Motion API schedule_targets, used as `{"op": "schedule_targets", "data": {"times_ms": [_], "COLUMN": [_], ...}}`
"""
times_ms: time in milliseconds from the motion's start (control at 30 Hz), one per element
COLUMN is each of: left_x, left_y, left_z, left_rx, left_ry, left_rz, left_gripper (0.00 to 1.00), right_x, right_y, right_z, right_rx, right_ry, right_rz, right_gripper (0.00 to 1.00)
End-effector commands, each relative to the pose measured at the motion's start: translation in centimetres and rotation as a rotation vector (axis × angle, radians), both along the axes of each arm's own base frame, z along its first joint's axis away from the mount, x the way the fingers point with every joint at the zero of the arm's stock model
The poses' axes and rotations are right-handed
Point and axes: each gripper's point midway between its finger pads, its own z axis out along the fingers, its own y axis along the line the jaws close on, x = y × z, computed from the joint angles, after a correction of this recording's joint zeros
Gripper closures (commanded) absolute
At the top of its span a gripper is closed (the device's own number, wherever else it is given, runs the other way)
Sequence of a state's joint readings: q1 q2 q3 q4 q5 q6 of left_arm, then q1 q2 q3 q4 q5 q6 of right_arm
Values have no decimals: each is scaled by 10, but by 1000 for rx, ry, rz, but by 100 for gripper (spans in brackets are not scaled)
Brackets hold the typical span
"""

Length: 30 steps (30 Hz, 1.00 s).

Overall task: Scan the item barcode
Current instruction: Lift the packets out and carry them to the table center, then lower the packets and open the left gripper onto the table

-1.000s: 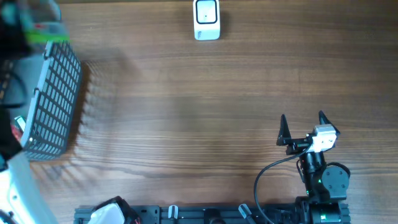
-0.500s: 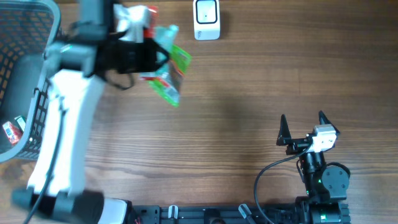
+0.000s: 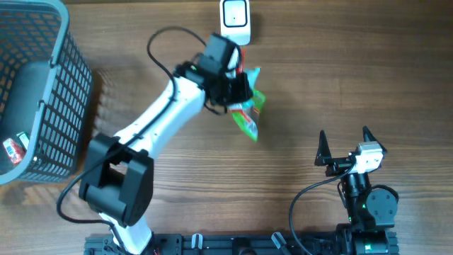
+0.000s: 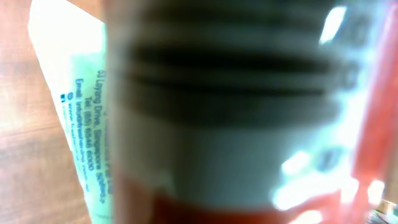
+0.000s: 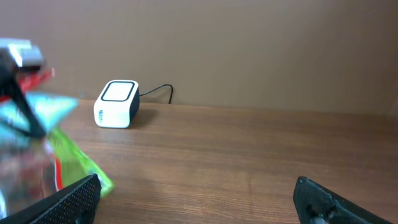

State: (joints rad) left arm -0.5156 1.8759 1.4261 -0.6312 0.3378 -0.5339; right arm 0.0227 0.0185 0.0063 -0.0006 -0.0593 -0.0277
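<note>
The wooden table [image 3: 354, 85] fills the overhead view. A grey mesh basket [image 3: 67, 106] stands in the upper left of the frame, with a small red-and-white item [image 3: 14, 150] lying inside it near the left edge.

The white left arm [image 3: 159, 117] reaches from the lower left up toward the top centre. Its jaws are closed to a narrow gap on a green and red packet [image 3: 248, 117], which is held above the table. The left wrist view shows blurred wrapper [image 4: 81, 93] right against the lens, with some printed text and the table at its left, but no barcode can be made out.

The right arm [image 3: 364, 198] sits in the lower right, its jaws spread wide with nothing between them, well apart from everything else.

The small white scanner [image 3: 234, 21] stands at the top centre edge with its window facing up. The packet is just below it and slightly to the right in the overhead frame. Its long axis runs roughly top to bottom of the picture, trailing away from the scanner. In the right wrist view the packet [image 5: 68, 155] appears to the left and nearer the camera than the scanner [image 5: 116, 103], not yet over it.

The left arm is the nearer one by far. The next move probably is to let the packet go onto the table, below the scanner.
</note>
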Motion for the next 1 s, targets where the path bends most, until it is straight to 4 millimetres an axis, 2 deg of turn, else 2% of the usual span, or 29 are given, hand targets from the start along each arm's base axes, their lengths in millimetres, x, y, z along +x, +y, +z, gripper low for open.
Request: {"op": "schedule_targets", "data": {"times_ms": [0, 100, 133, 167, 200, 233, 300, 367, 567, 633, 667, 700, 733, 833, 933, 967], "left_x": [-23, -39, -45, -49, -53, -56, -60, -61, -62, -65, -65, -66, -67, -70, -71, -70], "left_y": [4, 11, 14, 17, 19, 21, 24, 24, 4, 5, 5, 5, 5, 1, 0, -1], "left_z": [-37, -61, -67, -72, -76, -79, -84, -85, -77, -78, -78, -78, -78, -78, -77, -76], "left_rx": [93, 153, 168, 177, 185, 191, 199, 201, 109, 118, 121, 122, 122, 123, 121, 119], "left_ry": [23, 37, 51, 61, 71, 79, 86, 88, 49, 56, 54, 53, 54, 55, 51, 48], "left_rz": [64, 57, 53, 49, 47, 46, 39, 38, -99, -103, -114, -118, -120, -131, -136, -137], "left_gripper": [96, 95, 91, 70, 42, 28, 18, 13, 8, 16, 23, 37, 43, 44, 57, 57], "right_x": [0, 0, 0, 0, 0, 0, 0, 0, 0, 0, 0, 0, 0, 0, 0, 0], "right_y": [-2, -2, -2, -2, -2, -2, -2, -2, -2, -2, -2, -2, -2, -2, -2, -2], "right_z": [1, 1, 1, 1, 1, 1, 1, 1, 1, 1, 1, 1, 1, 1, 1, 1], "right_rx": [9, 8, 8, 9, 8, 8, 8, 8, 8, 8, 8, 8, 8, 8, 9, 8], "right_ry": [-5, -5, -5, -5, -5, -5, -5, -5, -5, -5, -5, -5, -5, -5, -5, -5], "right_rz": [-12, -12, -12, -12, -12, -12, -12, -12, -12, -12, -12, -12, -12, -12, -12, -12], "right_gripper": [0, 0, 0, 0, 0, 0, 0, 0, 0, 0, 0, 0, 0, 0, 0, 0]}}
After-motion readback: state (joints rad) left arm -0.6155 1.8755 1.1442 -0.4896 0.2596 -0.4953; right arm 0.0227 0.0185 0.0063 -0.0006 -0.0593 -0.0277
